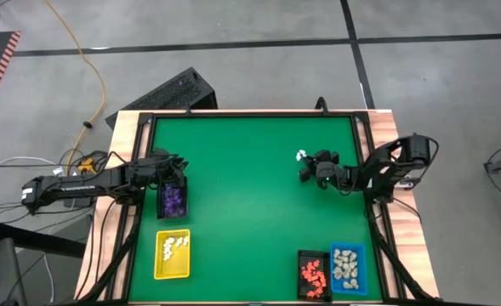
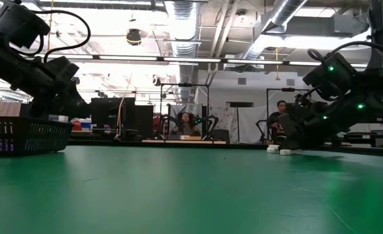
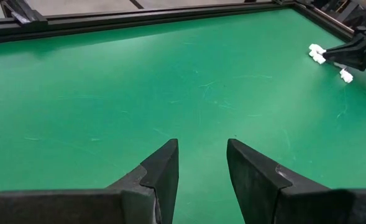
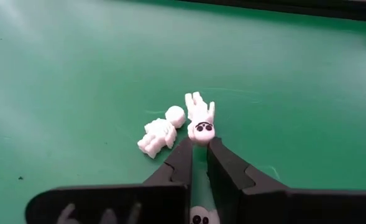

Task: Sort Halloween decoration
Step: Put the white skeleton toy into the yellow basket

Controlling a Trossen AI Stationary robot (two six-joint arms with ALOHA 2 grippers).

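The right gripper (image 4: 197, 149) is low on the green table (image 1: 250, 195) toward its far right, fingers pinching 1 white figurine (image 4: 201, 122) by its head end, with a 2nd white figurine (image 4: 160, 134) lying just beside it on the mat. The left gripper (image 3: 201, 163) hangs over the basket of purple figurines (image 1: 173, 200) at the left edge, fingers spread with a gap and empty. Sorted pieces lie in the yellow tray (image 1: 172, 255) near left, and the black tray (image 1: 314, 274) and blue tray (image 1: 348, 269) near right.

Right claw (image 4: 198, 148) pinching a white skull-faced figurine (image 4: 201, 119), second white figurine (image 4: 160, 134) lying just beside, green mat (image 4: 77, 74)
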